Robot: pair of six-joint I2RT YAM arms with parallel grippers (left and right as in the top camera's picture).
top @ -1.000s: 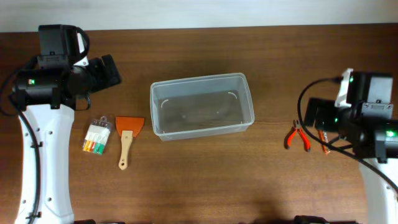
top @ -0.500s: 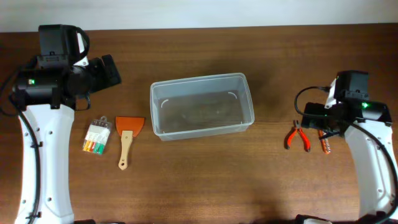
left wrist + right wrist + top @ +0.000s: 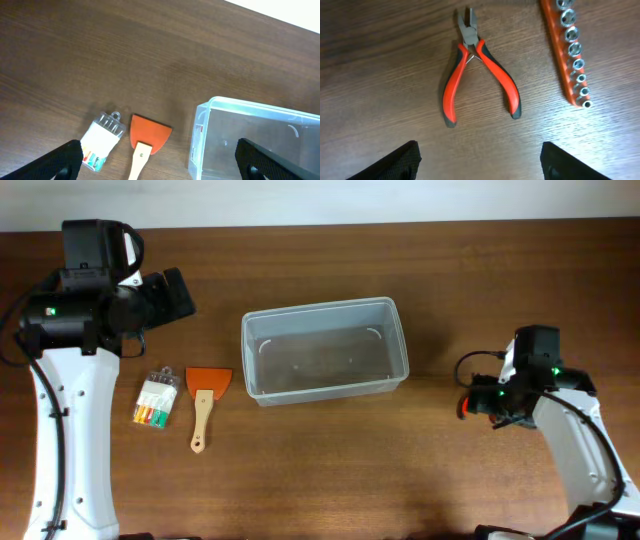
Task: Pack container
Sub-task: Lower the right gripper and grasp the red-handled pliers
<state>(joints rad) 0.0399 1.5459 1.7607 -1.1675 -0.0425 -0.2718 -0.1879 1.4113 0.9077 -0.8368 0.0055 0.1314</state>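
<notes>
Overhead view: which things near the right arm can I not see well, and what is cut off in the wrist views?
Overhead: the right end effector covers most of the pliers; the socket rail does not show there.
Right wrist: the top edge cuts off the socket rail.
Left wrist: the right and bottom edges cut off the container.

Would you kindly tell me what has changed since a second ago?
The right gripper came down and is now over the red pliers, holding nothing. The left gripper, container, scraper and bit case stayed put.
</notes>
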